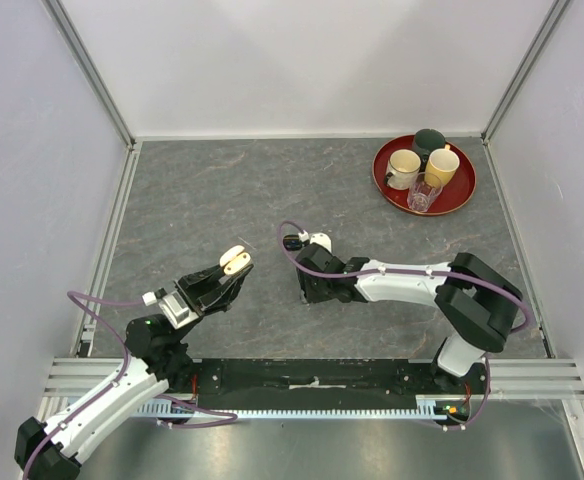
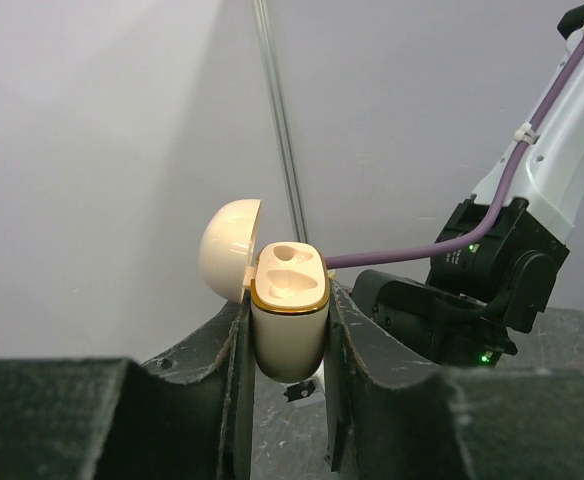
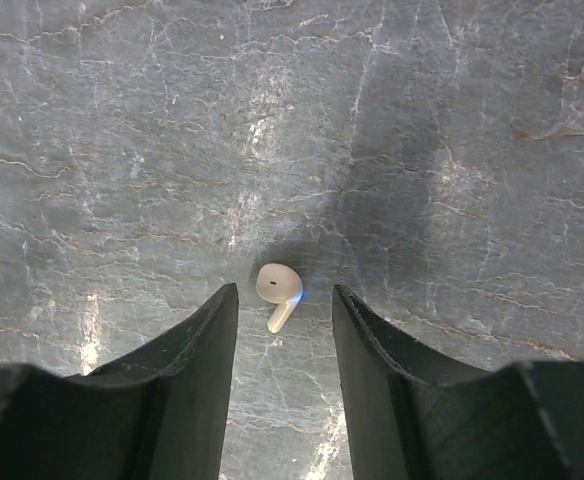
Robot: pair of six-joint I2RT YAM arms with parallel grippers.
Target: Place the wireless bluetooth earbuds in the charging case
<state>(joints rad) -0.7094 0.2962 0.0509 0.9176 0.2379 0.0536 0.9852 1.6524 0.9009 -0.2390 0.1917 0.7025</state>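
Observation:
My left gripper [image 1: 230, 270] is shut on the cream-white charging case [image 1: 236, 260] and holds it above the table. In the left wrist view the case [image 2: 290, 325] stands upright between my fingers, its lid [image 2: 228, 246] hinged open to the left and both sockets empty. My right gripper [image 3: 284, 305] is open and points down at the table, with one cream-white earbud [image 3: 278, 288] lying flat between its fingertips, untouched. In the top view my right gripper [image 1: 310, 291] hides that bud. A small black piece [image 1: 294, 241] and a small white piece [image 1: 319, 241] just beyond it are parts of the gripper itself.
A red tray [image 1: 461, 196] at the back right holds two mugs, a dark cup and a glass. A purple cable loops over the right arm [image 1: 412, 280]. Grey walls and metal rails bound the table.

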